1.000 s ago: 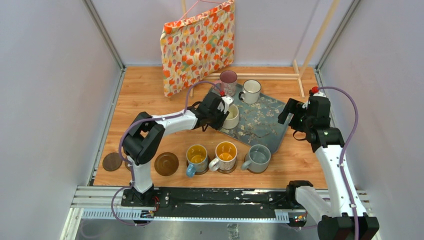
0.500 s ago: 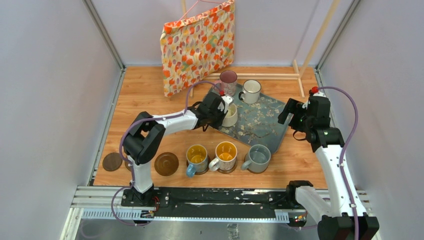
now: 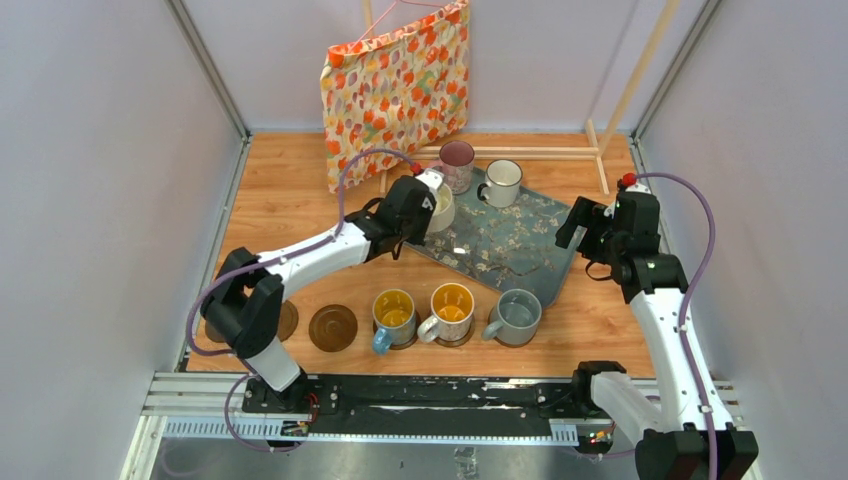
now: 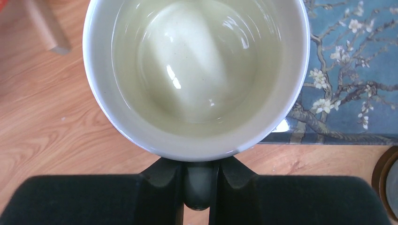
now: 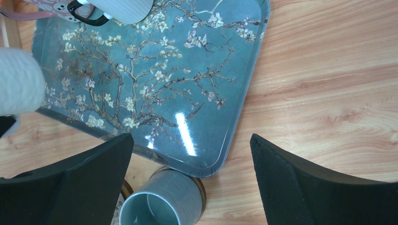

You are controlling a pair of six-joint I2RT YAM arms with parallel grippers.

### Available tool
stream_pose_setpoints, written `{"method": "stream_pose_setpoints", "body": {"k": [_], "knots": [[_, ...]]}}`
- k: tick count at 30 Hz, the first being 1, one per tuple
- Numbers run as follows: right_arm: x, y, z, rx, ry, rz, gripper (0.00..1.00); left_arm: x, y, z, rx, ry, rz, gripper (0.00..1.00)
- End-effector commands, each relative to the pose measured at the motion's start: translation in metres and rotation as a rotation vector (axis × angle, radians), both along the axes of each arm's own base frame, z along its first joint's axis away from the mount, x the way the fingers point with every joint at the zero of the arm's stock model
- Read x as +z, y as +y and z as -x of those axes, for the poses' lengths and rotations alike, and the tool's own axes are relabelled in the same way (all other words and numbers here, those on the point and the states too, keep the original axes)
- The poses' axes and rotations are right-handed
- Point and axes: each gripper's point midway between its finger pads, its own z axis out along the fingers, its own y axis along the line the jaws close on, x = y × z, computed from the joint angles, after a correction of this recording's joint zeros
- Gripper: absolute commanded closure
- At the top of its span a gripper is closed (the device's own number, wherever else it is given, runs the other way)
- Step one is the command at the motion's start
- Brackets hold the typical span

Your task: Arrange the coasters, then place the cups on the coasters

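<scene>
My left gripper [image 3: 418, 206] is shut on the handle of the cream cup [image 3: 438, 208], holding it over the left edge of the floral tray [image 3: 530, 255]. In the left wrist view the handle sits pinched between the fingers [image 4: 162, 180], below the cup's open mouth [image 4: 197, 70]. A pink cup [image 3: 457, 165] and a white dark-rimmed cup [image 3: 502, 183] stand on the tray's far end. Three cups stand on coasters along the front: blue-handled [image 3: 393, 318], yellow-inside [image 3: 451, 312] and grey [image 3: 517, 317]. A bare coaster [image 3: 333, 327] lies left of them. My right gripper [image 3: 585, 232] hangs open over the tray's right edge, holding nothing.
A floral fabric bag [image 3: 395, 90] hangs at the back left, with wooden sticks [image 3: 540, 152] behind the tray. Another coaster [image 3: 288, 320] peeks out beside the left arm's elbow. In the right wrist view the grey cup [image 5: 157, 204] stands against the tray's corner [image 5: 211, 166].
My left gripper has closed on the cream cup's handle and carried the cup back and left off its spot on the tray. The left arm's elbow swung left, covering the leftmost coaster.
</scene>
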Motion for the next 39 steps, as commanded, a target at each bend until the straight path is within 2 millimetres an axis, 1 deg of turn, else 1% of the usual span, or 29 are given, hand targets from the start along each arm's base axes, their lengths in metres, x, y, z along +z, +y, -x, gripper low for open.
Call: {"method": "stream_pose_setpoints", "body": {"k": [1,5,9,15,18,25,30,35,37,39], "knots": [[-0.006,-0.001,0.004,0.002,0.023,0.011,0.00,0.038,0.026,-0.001,0.169,-0.083,0.038,1.00],[-0.007,-0.001,0.004,0.005,0.025,0.015,0.00,0.049,0.049,0.013,0.252,-0.083,0.041,1.00],[-0.007,-0.002,0.005,0.003,0.024,0.022,0.00,0.053,0.073,0.031,0.314,-0.066,0.033,1.00],[-0.007,-0.002,0.005,0.006,0.021,0.023,0.00,0.047,0.109,0.064,0.415,-0.025,0.035,1.00],[-0.008,-0.001,0.005,0.012,0.023,0.021,0.00,0.038,0.127,0.081,0.471,0.006,0.025,1.00],[-0.010,0.000,0.003,0.020,0.025,0.017,0.00,0.012,0.161,0.124,0.594,0.089,0.052,1.00],[-0.010,0.000,0.003,0.021,0.024,0.018,0.00,-0.013,0.181,0.154,0.659,0.160,0.055,1.00],[-0.010,-0.002,0.005,0.015,0.020,0.028,0.00,-0.034,0.192,0.178,0.699,0.229,0.064,1.00],[-0.010,-0.002,0.005,0.015,0.019,0.028,0.00,-0.036,0.188,0.181,0.704,0.252,0.091,1.00],[-0.010,-0.001,0.005,0.018,0.019,0.028,0.00,-0.039,0.192,0.185,0.734,0.268,0.088,1.00]]}}
